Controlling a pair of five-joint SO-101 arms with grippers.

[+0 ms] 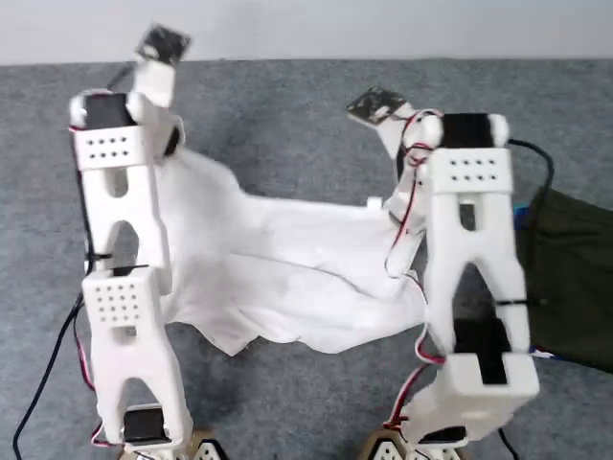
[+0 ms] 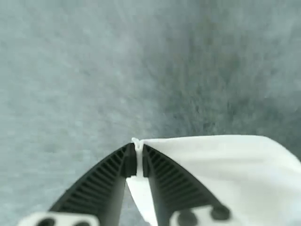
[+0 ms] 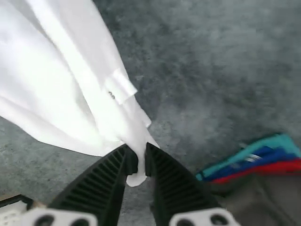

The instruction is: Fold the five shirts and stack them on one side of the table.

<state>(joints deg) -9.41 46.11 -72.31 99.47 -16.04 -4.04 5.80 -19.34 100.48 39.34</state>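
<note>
The white shirt (image 1: 287, 264) spans the table (image 1: 287, 105) sideways, its long axis running from arm to arm. The left gripper (image 2: 136, 160) is clamped on one end. The right gripper (image 3: 137, 162) is clamped on the other, nearer the folded pile (image 1: 575, 268).

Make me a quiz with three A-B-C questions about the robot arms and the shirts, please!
1. Where is the pile of folded shirts? A. beside the right arm B. under the left arm C. on the floor
2. What colour is the shirt between the arms? A. red B. white C. yellow
3. How are the grippers? A. both open B. both shut on cloth C. one open
Answers: 1 A, it lies at the right arm's side; 2 B, plainly white; 3 B, left gripper and right gripper each pinch an edge.
</note>
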